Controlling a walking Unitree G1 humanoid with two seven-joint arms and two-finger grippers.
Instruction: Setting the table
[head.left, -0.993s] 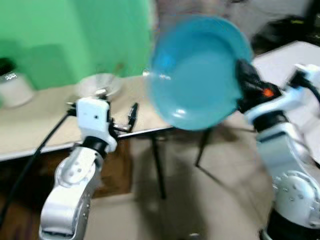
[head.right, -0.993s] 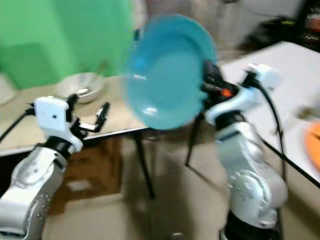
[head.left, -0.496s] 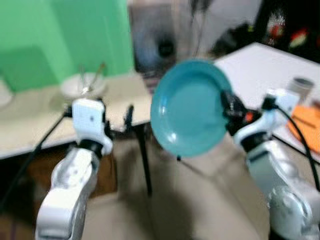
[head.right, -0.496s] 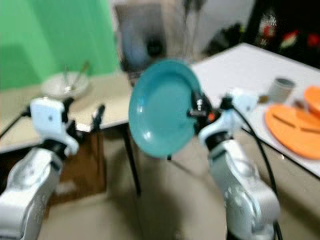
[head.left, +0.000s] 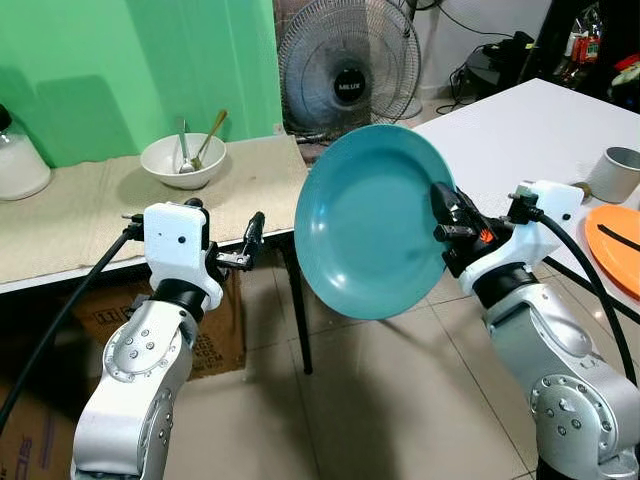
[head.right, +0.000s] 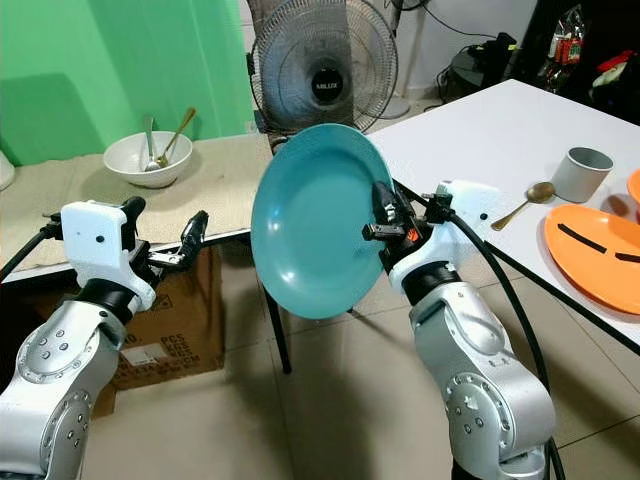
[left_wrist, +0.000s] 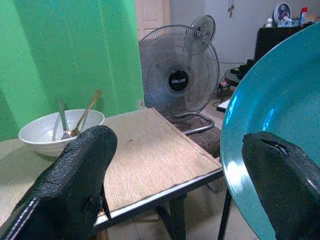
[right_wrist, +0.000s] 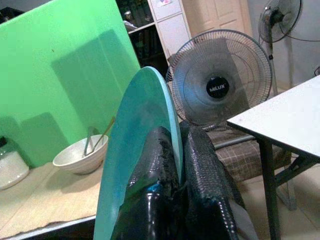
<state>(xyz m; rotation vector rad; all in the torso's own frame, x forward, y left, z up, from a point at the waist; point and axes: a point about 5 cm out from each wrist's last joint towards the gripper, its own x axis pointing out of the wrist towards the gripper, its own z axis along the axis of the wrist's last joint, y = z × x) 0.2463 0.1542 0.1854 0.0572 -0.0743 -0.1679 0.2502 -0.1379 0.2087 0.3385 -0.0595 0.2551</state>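
The right end effector (head.left: 440, 212) is clamped on the rim of a teal plate (head.left: 370, 235), held upright at centre. The left end effector (head.left: 250, 240), fingers apart, hovers at nine o'clock. A white bowl (head.left: 183, 160) holding two spoons (head.left: 205, 140) sits on the tabletop (head.left: 90, 215) at eleven o'clock.

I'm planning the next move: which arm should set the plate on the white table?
Right. The right gripper already pinches the plate by its rim, and the white table lies on the robot's right. The left gripper is open, holds nothing, and is nearer the mat-covered table.
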